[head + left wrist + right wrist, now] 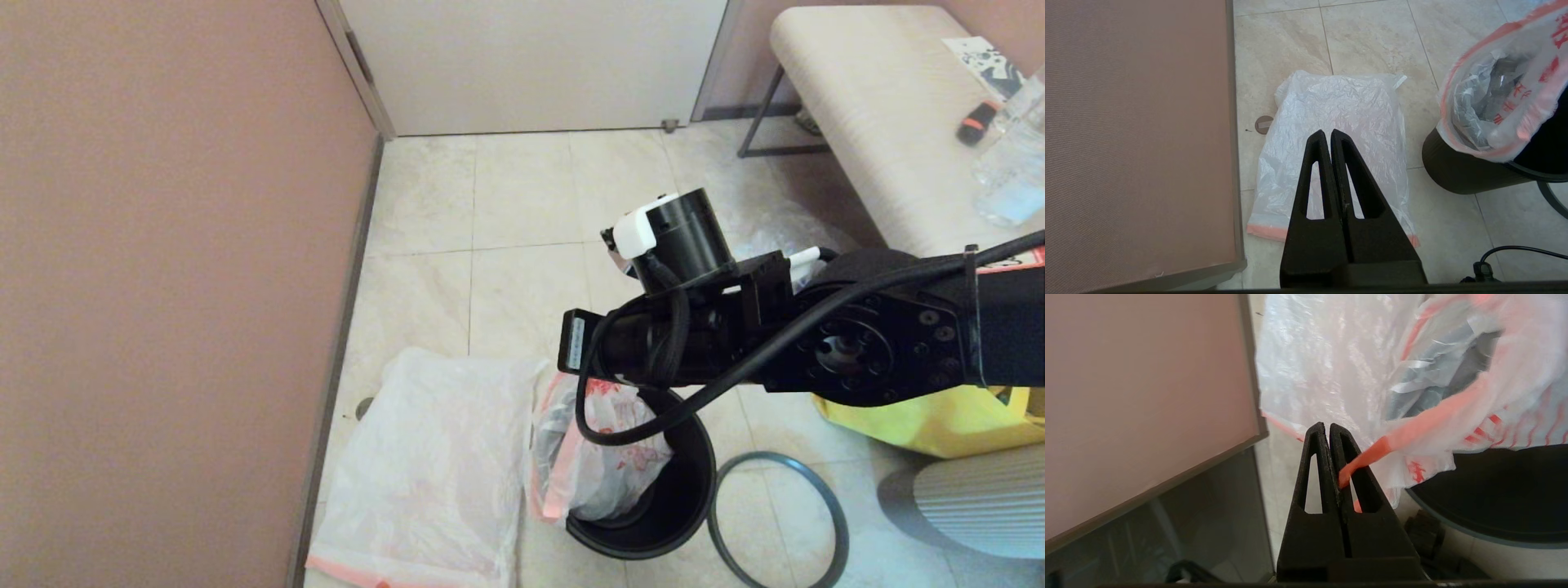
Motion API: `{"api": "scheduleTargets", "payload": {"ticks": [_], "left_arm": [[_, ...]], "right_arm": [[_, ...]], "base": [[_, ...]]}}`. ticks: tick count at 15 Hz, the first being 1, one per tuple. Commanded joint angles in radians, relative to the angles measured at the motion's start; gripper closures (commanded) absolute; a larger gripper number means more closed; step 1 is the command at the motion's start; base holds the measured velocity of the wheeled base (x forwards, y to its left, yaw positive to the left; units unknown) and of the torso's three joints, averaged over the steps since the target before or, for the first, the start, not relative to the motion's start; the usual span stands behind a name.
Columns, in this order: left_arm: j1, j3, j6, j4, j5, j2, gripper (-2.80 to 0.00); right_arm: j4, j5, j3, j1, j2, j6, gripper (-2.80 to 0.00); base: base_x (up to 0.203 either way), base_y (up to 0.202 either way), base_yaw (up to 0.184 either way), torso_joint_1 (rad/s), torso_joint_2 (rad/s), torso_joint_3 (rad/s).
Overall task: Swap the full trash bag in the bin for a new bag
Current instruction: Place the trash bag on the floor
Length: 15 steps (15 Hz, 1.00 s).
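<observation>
— Head view first: what sits in the bin (661, 506)?
— The full trash bag (600, 457), white with orange-red print. It stands partly out of the black bucket, leaning over the rim on the wall side, and grey crumpled wrappers show through its open mouth in the left wrist view.
— Is anything gripping it?
— Yes. The right claw (1334, 457) has its fingers pressed together on an orange-pink strip at the bag's edge; the strip runs taut from the fingertips up to the bag. In the head view the right arm crosses above the bin and hides the top of the bag and the claw itself.
— And the new bag (424, 474)?
— It lies flat on the tiled floor just beside the bin, between the bucket and the pink wall, with its pink-red band at the near end. The full bag's side touches or overlaps its edge; I cannot tell which.
— The left claw (1329, 141)?
— Fingers together, holding nothing, held up short of the new bag without touching it.
— What else is around?
— The grey ring (775, 523) lies on the floor on the bin's other side, touching or nearly touching the bucket. Behind it are a yellow tote (939, 420) and a grey ribbed object (980, 506). A beige surface (865, 114) on dark legs stands further back with a clear plastic bottle (1012, 171) and a small black-and-orange item (977, 122) on it. A white door (531, 65) closes the far end.
</observation>
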Motion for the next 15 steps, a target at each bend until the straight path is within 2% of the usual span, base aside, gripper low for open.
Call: {"api": "scheduleTargets", "payload": {"ticks": [1,6,10,15], "left_arm": [[0.001,0.012,0.000,-0.001,0.000,0.001,0.00],[0.000,0.011,0.000,-0.001,0.000,0.001,0.00],[0.001,0.011,0.000,0.001,0.000,0.001,0.00],[0.000,0.011,0.000,-0.001,0.000,0.001,0.00]], "right_arm": [[0.022,-0.001,-0.005,0.015,-0.052,0.003,0.00],[0.083,-0.004,-0.025,0.059,-0.184,-0.003,0.00],[0.268,-0.023,-0.176,0.081,-0.232,-0.012,0.00],[0.376,-0.050,-0.351,0.149,-0.292,-0.048,0.00]], "base": [[0.000,0.000,0.000,0.000,0.00,0.000],[0.000,0.000,0.000,0.000,0.00,0.000],[0.000,0.000,0.000,0.000,0.00,0.000],[0.000,0.000,0.000,0.000,0.00,0.000]]}}
